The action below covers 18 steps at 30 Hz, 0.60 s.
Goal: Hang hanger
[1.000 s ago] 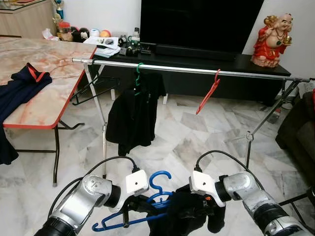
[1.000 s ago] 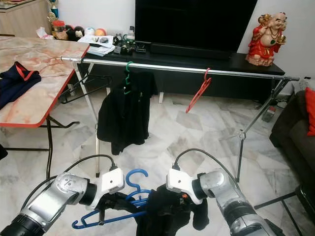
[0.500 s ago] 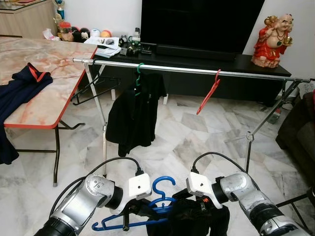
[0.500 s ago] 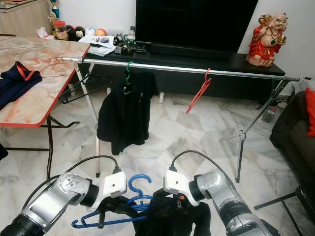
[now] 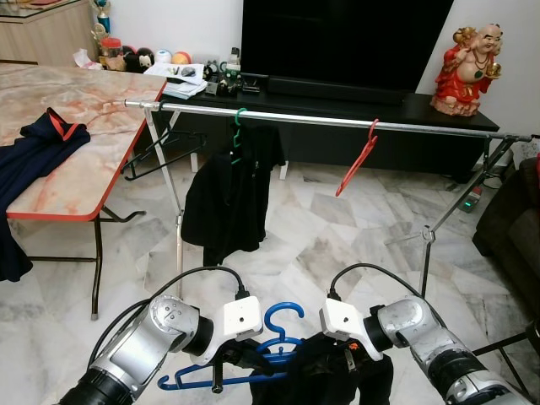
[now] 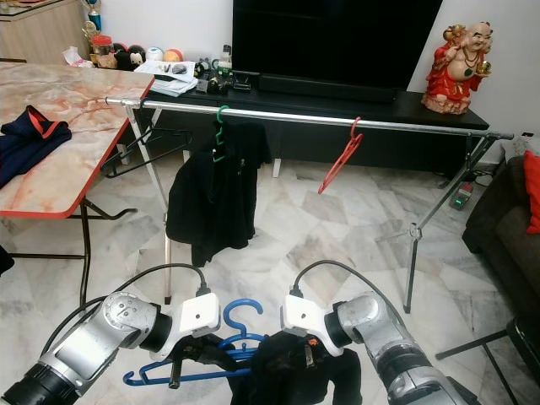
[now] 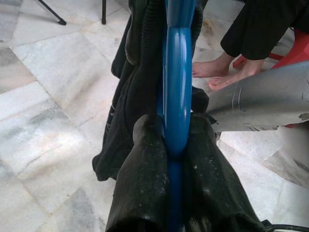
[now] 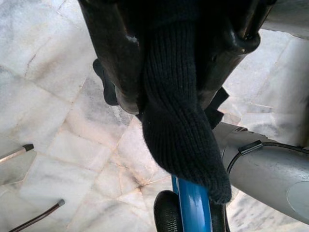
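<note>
Pinching the blue hanger (image 5: 253, 359) between its two black fingers, the left hand (image 7: 176, 145) holds it low and near, just in front of the robot's body. Close on its right, the right hand (image 8: 169, 92) is clamped on a dark knitted garment (image 5: 325, 371) that hangs bunched over the hanger's right side.

To do this step well, I would keep both grips firm, lift the blue hook (image 5: 283, 316) above the silver rail (image 5: 321, 121) and lower it on squarely — the garment looks only partly draped, so it could slip off on the way up.

Open rail lies between the green hanger carrying a black shirt (image 5: 232, 190) and the empty red hanger (image 5: 359, 160); that gap seems the easiest target. On the left, the marble desk (image 5: 76, 126) edge stands near the rail's left end, and the rail's right legs (image 5: 447, 211) splay out — better to approach down the middle over bare floor.
</note>
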Tool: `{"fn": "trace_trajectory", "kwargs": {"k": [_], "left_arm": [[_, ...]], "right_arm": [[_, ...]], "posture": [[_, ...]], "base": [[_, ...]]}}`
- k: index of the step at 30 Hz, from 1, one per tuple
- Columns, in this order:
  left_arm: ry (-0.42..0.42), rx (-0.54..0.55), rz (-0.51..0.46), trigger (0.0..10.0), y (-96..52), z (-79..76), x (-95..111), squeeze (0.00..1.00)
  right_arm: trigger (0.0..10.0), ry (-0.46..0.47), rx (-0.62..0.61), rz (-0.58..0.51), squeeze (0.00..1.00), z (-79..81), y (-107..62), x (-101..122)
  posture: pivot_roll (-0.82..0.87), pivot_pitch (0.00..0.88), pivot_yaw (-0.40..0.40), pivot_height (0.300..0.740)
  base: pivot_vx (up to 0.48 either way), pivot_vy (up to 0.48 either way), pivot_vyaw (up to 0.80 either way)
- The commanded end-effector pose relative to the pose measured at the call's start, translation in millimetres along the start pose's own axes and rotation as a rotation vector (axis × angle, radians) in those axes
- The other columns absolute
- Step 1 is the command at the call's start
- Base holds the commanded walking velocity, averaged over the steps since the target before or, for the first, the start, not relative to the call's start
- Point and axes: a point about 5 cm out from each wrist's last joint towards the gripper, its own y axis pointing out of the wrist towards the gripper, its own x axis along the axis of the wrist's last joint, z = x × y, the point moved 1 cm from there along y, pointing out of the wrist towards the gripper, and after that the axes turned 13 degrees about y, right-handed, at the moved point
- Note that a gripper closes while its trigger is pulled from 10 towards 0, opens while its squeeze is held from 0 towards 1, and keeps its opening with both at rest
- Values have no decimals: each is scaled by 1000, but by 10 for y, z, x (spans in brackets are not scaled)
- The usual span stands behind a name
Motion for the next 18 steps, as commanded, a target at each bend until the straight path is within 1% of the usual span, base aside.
{"fn": "trace_trajectory", "kwargs": {"k": [1,7,18], "left_arm": [[69,25,-47,10000,-24,99,203,0],[69,40,-56,10000,-11,111,216,0],[65,57,-35,10000,-11,133,193,0]], "right_arm": [[0,8,-5,34,0,-7,-14,-41],[0,8,-13,35,0,-16,-19,-35],[0,9,-23,35,0,-23,-1,-24]], "posture": [[133,0,-118,740],[131,0,-119,740],[133,0,-119,740]], "base": [[0,0,0],[0,0,0],[0,0,0]]}}
